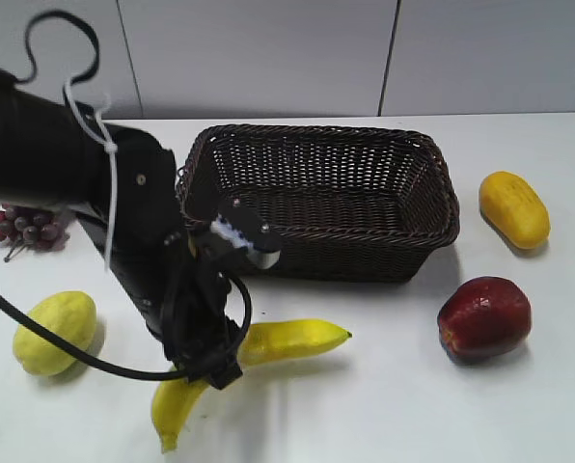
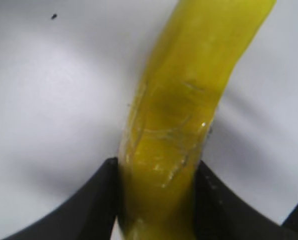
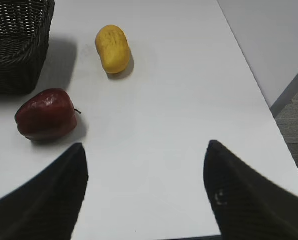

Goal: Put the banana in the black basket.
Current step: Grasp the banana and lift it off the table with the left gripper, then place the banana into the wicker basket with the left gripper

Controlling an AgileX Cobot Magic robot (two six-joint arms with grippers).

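Note:
The long yellow banana (image 1: 292,340) is held just above the white table in front of the black basket (image 1: 418,236). My left gripper (image 1: 215,362) is down over the banana's middle and shut on it. In the left wrist view both black fingers press the sides of the banana (image 2: 176,120) at its glossy wrinkled patch. The basket holds nothing that I can see; its corner shows in the right wrist view (image 3: 16,45). My right gripper (image 3: 145,165) is open and empty over bare table near the right edge; it is out of the exterior view.
A red apple (image 1: 484,317) lies right of the banana, also in the right wrist view (image 3: 45,114). A stubby yellow-orange fruit (image 1: 513,208) lies at the far right. A yellow-green lemon-like fruit (image 1: 54,332) and dark grapes (image 1: 27,227) are at the left.

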